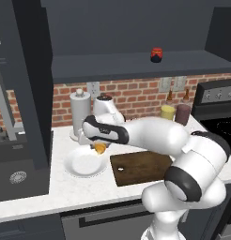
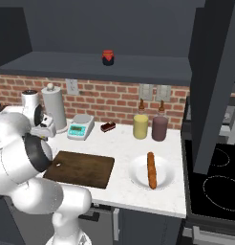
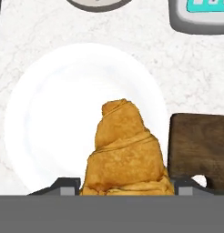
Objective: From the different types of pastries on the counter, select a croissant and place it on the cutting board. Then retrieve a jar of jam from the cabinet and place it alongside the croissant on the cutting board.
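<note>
While the fingers (image 3: 72, 185) pinch the croissant (image 3: 125, 154) above a white plate (image 3: 54, 118), the cutting board (image 1: 142, 167) lies just beside it on the bench (image 1: 61, 187); jam jar (image 1: 156, 55) on the cabinet shelf (image 1: 112, 63).

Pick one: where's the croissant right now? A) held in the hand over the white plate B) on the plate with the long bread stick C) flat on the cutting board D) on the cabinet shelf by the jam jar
A: the hand grips the croissant above the white plate, beside the cutting board.
</note>
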